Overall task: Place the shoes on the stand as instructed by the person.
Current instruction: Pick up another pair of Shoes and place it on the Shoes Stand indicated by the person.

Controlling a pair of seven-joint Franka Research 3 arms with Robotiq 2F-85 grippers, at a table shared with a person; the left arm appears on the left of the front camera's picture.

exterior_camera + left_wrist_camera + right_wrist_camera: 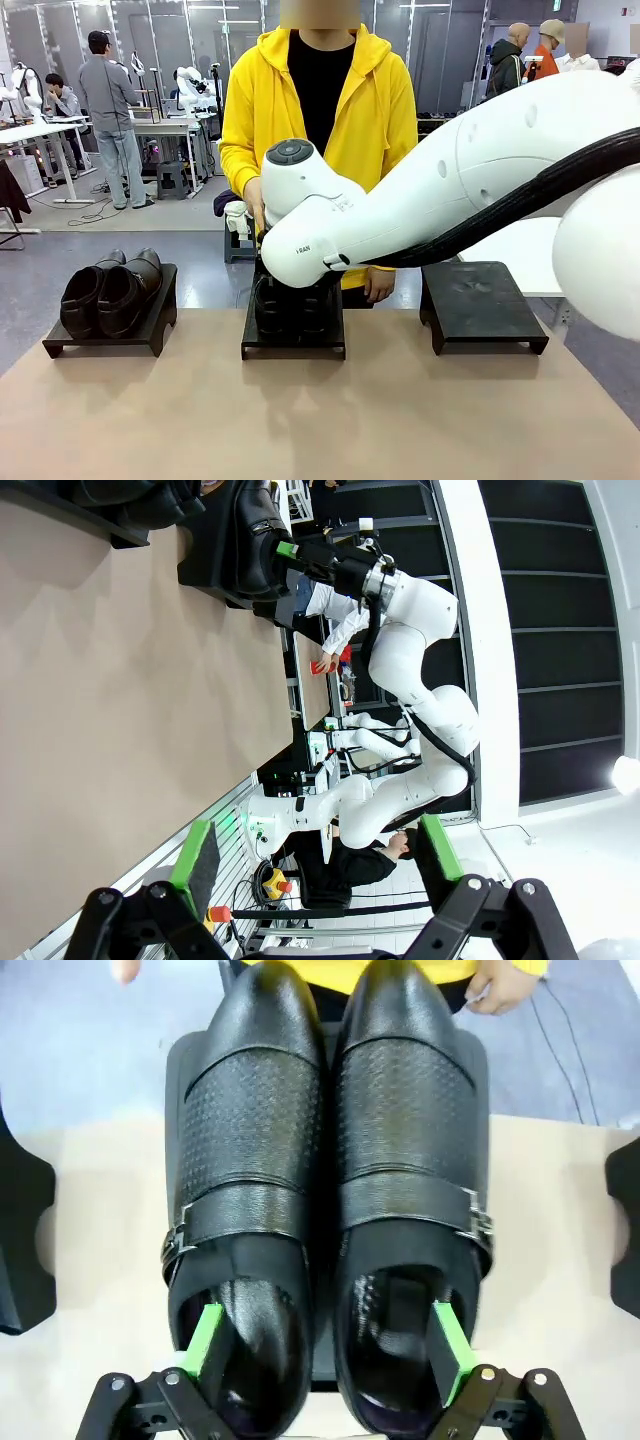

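The right claw [330,1355] stands apart, 1 green pad above each glossy black buckled shoe [330,1190] on the middle black stand [293,345]. The left claw [318,865] also gapes, holding nothing. The rounded brown-black pair [108,290] sits on the left stand [105,345].

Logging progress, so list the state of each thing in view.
Black buckle shoes: side by side on the middle stand.
Brown-black shoes: on the left stand.
Right stand: bare.
Right gripper: open, a finger above each black shoe.
Left gripper: open, holding nothing.
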